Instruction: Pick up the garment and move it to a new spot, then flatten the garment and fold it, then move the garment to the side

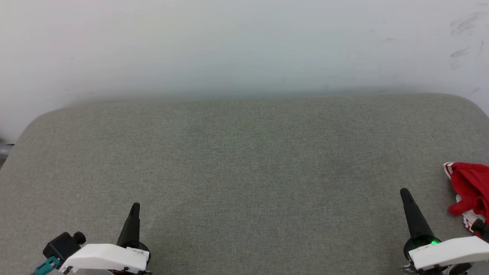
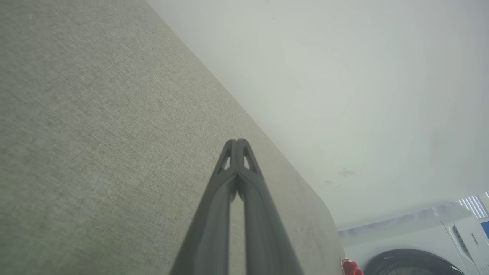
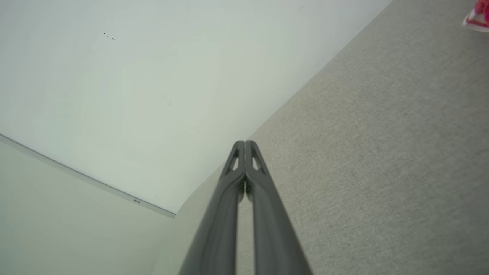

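Note:
The garment [image 1: 471,189], red with white-and-red striped trim, lies bunched at the right edge of the grey fabric surface [image 1: 244,172], partly cut off by the head view's border. A red scrap of the garment [image 2: 350,267] peeks in at the bottom of the left wrist view, and a corner of the garment [image 3: 477,17] shows at the top right of the right wrist view. My right gripper [image 1: 403,192] is shut and empty, a short way left of the cloth. My left gripper [image 1: 135,206] is shut and empty at the lower left, far from it. Both grippers [image 2: 237,142] [image 3: 244,143] hold their fingertips pressed together above the surface.
A white wall [image 1: 244,46] rises right behind the surface's far edge. The surface has rounded far corners. A white washing machine [image 2: 420,244] with a dark round door stands beyond the surface's end in the left wrist view.

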You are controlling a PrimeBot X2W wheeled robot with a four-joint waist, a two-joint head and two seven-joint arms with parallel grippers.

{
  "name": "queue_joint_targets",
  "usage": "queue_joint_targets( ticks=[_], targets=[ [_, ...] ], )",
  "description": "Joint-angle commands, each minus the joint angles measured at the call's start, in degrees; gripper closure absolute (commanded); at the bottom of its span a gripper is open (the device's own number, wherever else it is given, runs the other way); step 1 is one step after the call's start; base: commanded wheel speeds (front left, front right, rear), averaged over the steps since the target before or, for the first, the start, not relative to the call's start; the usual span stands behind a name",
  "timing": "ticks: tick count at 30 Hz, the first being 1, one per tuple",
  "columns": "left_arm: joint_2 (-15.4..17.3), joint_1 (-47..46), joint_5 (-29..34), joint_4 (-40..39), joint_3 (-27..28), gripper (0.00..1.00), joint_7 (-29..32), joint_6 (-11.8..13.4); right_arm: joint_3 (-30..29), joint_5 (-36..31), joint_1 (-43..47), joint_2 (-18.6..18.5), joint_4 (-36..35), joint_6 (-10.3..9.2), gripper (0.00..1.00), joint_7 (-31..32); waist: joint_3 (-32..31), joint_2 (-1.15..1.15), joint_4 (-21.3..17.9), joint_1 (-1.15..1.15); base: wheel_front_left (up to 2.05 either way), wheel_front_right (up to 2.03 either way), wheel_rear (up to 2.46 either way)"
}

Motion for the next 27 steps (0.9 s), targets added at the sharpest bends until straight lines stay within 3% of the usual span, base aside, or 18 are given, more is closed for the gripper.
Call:
queue_joint_targets(
  ticks=[1, 27],
  targets=[
    [-0.1, -1.5, -1.7, -0.3, 0.4, 1.00, 0.4, -0.2, 0.0, 1.8, -1.6, -0.5, 0.0, 0.00, 1.00, 0.3, 0.0, 0.00, 0.0, -0.01, 0.00, 0.00, 0.00],
    [-0.8, -3.8, -17.3, 0.8, 2.2, 1.00, 4.5, -1.1, -0.4, 18.2, -4.9, -0.4, 4.5, -0.01, 1.00, 1.5, 0.5, 0.00, 0.4, -0.01, 0.00, 0.00, 0.00]
  ],
)
